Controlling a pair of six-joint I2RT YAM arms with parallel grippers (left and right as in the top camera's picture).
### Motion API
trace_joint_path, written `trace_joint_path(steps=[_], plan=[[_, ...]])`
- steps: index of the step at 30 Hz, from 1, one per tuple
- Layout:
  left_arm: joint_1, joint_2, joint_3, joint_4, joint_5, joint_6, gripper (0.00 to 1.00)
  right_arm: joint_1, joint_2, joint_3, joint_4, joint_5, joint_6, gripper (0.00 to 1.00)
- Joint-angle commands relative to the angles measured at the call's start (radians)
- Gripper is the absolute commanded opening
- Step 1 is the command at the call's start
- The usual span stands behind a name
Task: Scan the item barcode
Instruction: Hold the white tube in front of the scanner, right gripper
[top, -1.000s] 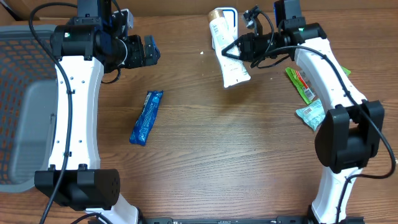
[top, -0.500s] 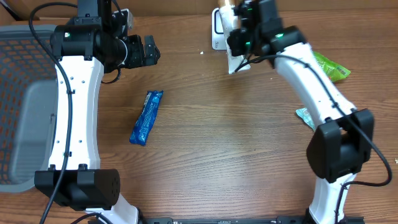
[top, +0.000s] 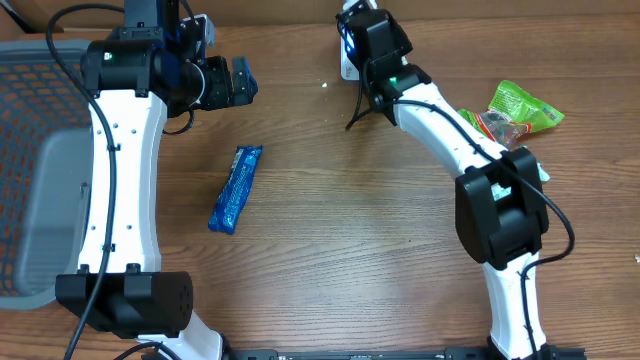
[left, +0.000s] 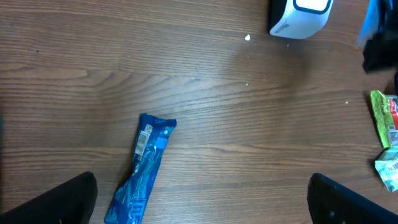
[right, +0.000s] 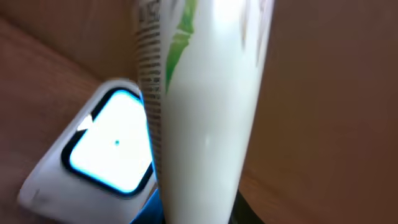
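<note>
**Right wrist view: tube at the scanner**

My right hand (top: 372, 45) is pinched nearly closed on the white tube (right: 205, 124), which has a green leaf print and fine print down its left edge. The scanner (right: 106, 152) sits at 8 o'clock of the tube, its window glowing blue-white. From overhead, that's all at 12 o'clock on the bench (top: 350, 260). My left hand (top: 238, 82) hangs at 10 o'clock, spread fully wide, holding nothing. The blue bar (top: 236, 188) lies at 9, the green packets (top: 520, 105) at 2.
</note>
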Motion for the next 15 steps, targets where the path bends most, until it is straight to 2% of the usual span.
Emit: trace_joint_path(steps=[1, 8, 15], plan=[[-0.006, 0.007, 0.0, 0.001, 0.001, -0.014, 1.0, -0.003, 0.046, 0.037, 0.112, 0.058, -0.205, 0.04], [-0.006, 0.007, 0.0, 0.001, 0.0, -0.014, 1.0, -0.019, 0.105, 0.037, 0.142, 0.062, -0.286, 0.04], [-0.005, 0.007, 0.0, 0.001, -0.002, -0.014, 1.0, -0.05, 0.119, 0.035, 0.14, 0.103, -0.292, 0.04]])
